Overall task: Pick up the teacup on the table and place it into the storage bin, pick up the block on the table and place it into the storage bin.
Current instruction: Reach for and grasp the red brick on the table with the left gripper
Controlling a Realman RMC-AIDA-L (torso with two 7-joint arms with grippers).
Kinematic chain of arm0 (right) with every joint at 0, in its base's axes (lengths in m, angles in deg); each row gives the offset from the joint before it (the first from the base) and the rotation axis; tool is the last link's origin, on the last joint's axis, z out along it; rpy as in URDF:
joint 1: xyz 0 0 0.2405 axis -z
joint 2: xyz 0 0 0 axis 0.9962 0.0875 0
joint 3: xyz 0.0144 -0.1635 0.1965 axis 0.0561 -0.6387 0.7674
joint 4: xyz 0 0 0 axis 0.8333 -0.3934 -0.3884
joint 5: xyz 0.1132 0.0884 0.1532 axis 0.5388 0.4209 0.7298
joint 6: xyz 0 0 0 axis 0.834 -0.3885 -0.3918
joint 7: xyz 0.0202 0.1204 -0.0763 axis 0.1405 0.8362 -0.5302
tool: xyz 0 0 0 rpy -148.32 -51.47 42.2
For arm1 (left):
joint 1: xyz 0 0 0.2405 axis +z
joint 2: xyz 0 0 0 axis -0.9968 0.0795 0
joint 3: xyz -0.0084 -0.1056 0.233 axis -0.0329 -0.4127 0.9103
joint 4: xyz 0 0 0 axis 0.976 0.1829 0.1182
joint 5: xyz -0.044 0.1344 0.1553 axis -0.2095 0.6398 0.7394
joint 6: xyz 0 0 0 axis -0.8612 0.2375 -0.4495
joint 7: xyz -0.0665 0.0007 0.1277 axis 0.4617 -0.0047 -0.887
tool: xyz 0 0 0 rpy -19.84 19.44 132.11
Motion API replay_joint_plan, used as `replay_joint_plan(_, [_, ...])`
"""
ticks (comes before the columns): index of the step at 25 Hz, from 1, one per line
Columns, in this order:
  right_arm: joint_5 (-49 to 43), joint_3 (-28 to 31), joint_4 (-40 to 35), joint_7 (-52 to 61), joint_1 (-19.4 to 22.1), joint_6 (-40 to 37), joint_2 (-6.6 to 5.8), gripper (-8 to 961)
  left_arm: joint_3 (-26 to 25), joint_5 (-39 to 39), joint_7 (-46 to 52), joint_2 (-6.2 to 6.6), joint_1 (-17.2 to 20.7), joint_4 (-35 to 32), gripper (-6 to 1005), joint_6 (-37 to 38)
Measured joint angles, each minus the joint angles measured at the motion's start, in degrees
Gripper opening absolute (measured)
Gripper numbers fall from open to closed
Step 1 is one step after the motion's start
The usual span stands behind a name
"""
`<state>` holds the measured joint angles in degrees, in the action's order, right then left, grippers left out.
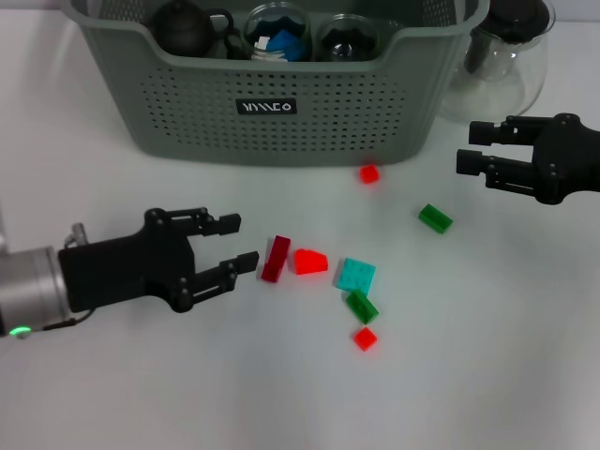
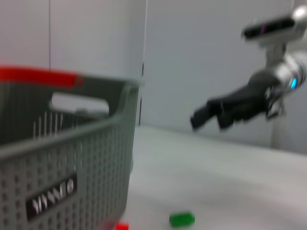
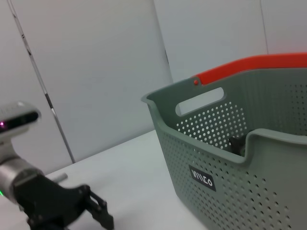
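The grey-green storage bin (image 1: 281, 103) stands at the back, with a dark teapot (image 1: 184, 28) and two glass cups (image 1: 277, 37) inside. No teacup stands on the table. Several blocks lie on the table: a dark red block (image 1: 275, 259), a bright red one (image 1: 310, 262), a teal one (image 1: 356, 276), two green ones (image 1: 435, 218) and two small red ones (image 1: 368, 173). My left gripper (image 1: 242, 242) is open and empty, its fingertips just left of the dark red block. My right gripper (image 1: 467, 148) is open and empty, held at the right, near the bin's right end.
A clear glass pitcher (image 1: 506, 56) with a dark lid stands right of the bin. The left wrist view shows the bin (image 2: 62, 158), a green block (image 2: 182, 219) and the right gripper (image 2: 211, 115) farther off. The right wrist view shows the bin (image 3: 249, 163) and the left gripper (image 3: 96, 211).
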<state>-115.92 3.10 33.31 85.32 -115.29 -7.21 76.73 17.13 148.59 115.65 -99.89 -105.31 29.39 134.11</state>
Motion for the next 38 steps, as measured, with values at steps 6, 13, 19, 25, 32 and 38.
replay_joint_plan(6, [0.0, 0.0, 0.1, 0.3, 0.1, 0.2, -0.09, 523, -0.1, -0.1, -5.7, -0.25, -1.3, 8.3, 501, -8.1])
replay_joint_plan(13, [0.0, 0.0, 0.2, 0.4, 0.0, 0.2, -0.07, 523, -0.4, -4.8, -19.8, -0.44, -1.3, 18.5, 499, -14.9])
replay_joint_plan(19, [0.0, 0.0, 0.2, 0.4, -0.1, 0.3, -0.06, 523, -0.4, -7.9, -25.2, -0.47, -1.7, 22.7, 498, -19.6])
replay_joint_plan(25, [-0.1, 0.0, 0.1, 0.4, 0.0, 0.5, -0.07, 523, -0.4, -9.3, -27.5, -0.47, -1.8, 24.1, 497, -21.9])
replay_joint_plan(32, [-0.1, 0.0, 0.1, 0.4, 0.0, 0.6, -0.07, 523, -0.4, -9.9, -27.7, -0.47, -1.8, 24.6, 496, -22.4])
replay_joint_plan(38, [-0.1, 0.0, 0.1, 0.4, 0.0, 0.6, -0.07, 523, -0.4, -10.6, -27.9, -0.46, -1.5, 24.9, 495, -19.9])
